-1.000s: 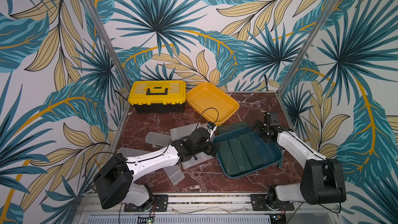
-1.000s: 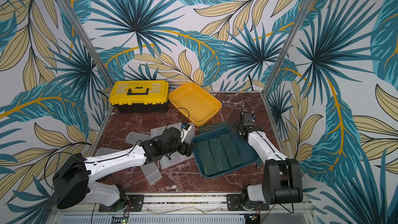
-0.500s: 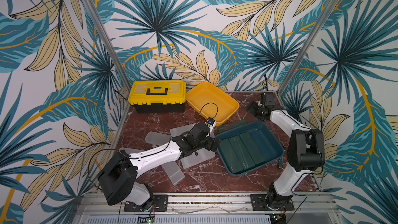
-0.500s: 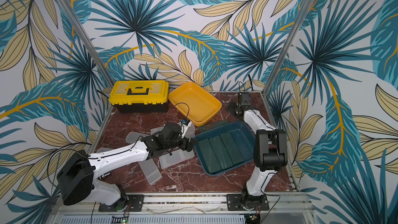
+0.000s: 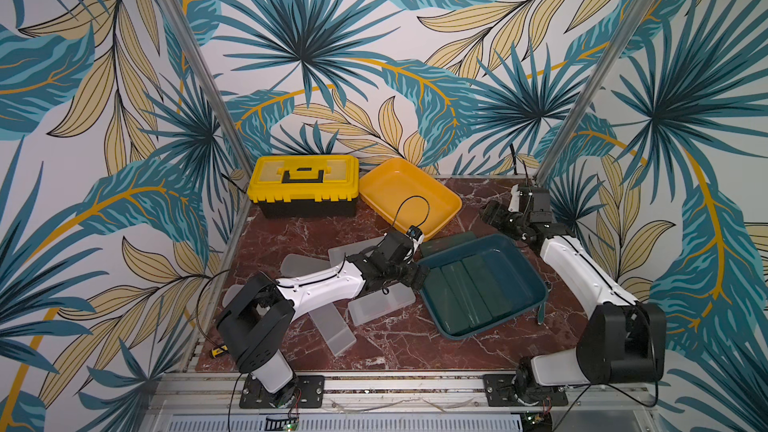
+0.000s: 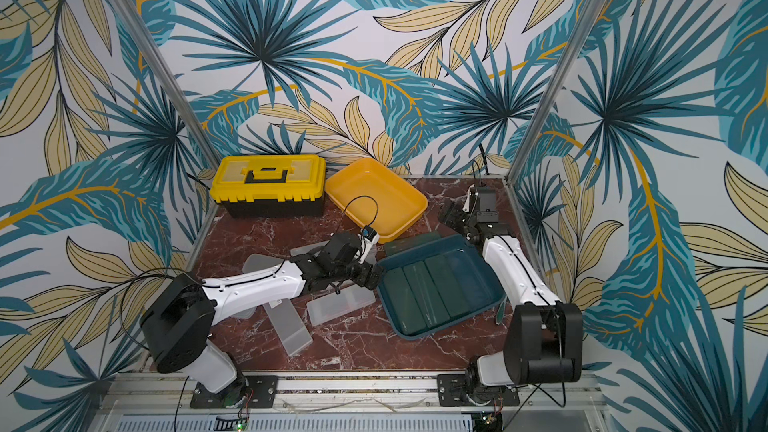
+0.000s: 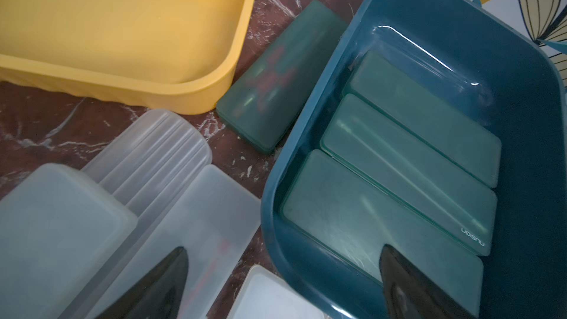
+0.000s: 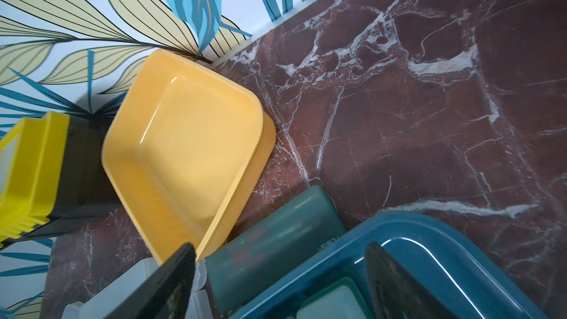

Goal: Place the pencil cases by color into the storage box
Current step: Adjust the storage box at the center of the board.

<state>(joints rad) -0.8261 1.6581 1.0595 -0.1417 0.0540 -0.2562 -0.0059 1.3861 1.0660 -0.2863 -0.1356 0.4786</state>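
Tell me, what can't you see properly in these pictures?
Yellow toolbox: its inside, hidden by the shut lid in both top views.
Frosted cases: the full count, since the left arm lies across several in both top views.
Loose green case: one long side, tucked behind the rim of the teal tray in the left wrist view.

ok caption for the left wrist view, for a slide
Three green pencil cases in the teal tray, a fourth on the table beside the yellow tray.
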